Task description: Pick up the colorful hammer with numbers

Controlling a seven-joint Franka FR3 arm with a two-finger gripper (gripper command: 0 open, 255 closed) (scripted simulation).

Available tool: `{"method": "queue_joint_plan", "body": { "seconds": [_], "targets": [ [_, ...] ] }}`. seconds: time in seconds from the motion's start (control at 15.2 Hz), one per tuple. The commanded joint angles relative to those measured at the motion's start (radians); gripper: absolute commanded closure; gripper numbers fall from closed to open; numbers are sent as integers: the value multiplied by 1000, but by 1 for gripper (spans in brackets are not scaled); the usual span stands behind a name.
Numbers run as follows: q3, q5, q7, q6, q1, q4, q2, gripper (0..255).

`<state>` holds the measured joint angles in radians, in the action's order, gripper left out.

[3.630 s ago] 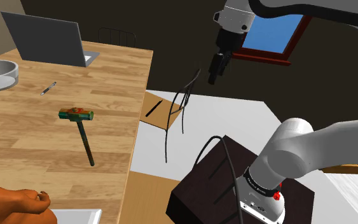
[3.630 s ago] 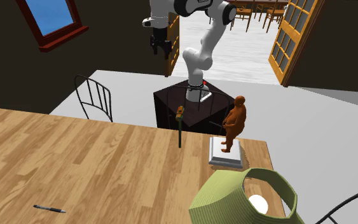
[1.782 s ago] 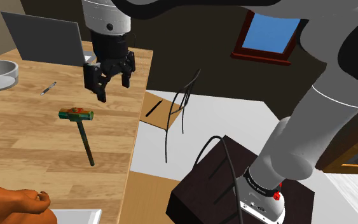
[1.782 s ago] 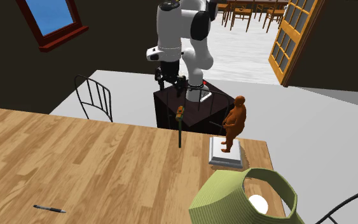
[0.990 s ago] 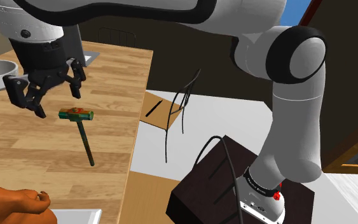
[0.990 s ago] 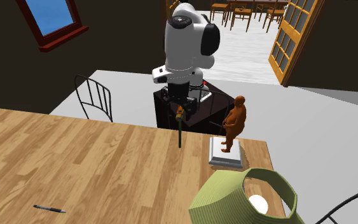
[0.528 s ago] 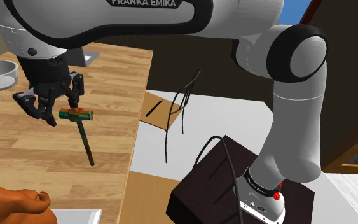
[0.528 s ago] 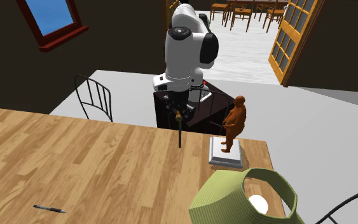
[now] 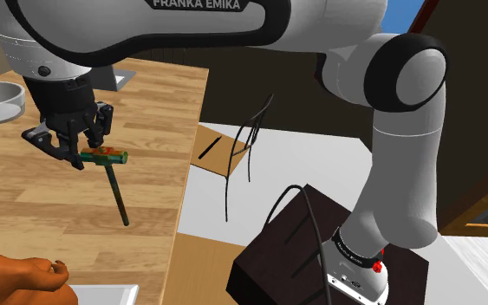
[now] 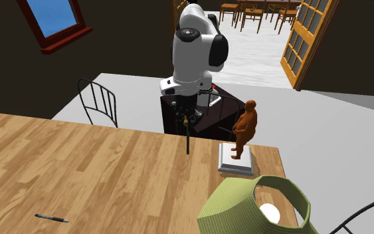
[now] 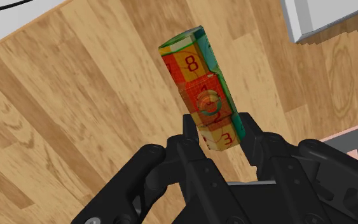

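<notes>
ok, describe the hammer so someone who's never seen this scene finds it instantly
On the wooden table, near the edge facing the robot's black stand, the hammer stands upright on its handle, the open black gripper straddling its head. Unlike the brown figurine nearby, it has a thin dark handle and a blocky red, orange and green head printed with numbers.

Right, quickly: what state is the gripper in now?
Gripper: down at one end of the hammer head; whether it is open or gripping cannot be told.
</notes>
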<state>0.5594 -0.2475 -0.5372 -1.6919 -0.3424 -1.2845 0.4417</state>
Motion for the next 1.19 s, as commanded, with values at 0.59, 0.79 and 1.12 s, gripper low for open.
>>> {"method": "queue_joint_plan", "body": {
  "seconds": [0.59, 0.79, 1.12],
  "targets": [
    [-2, -17, 6, 145, -41, 182, 39, 255],
    [-5, -28, 9, 200, -62, 260, 61, 255],
    [-10, -43, 12, 265, -91, 358, 93, 255]
  ]
}}
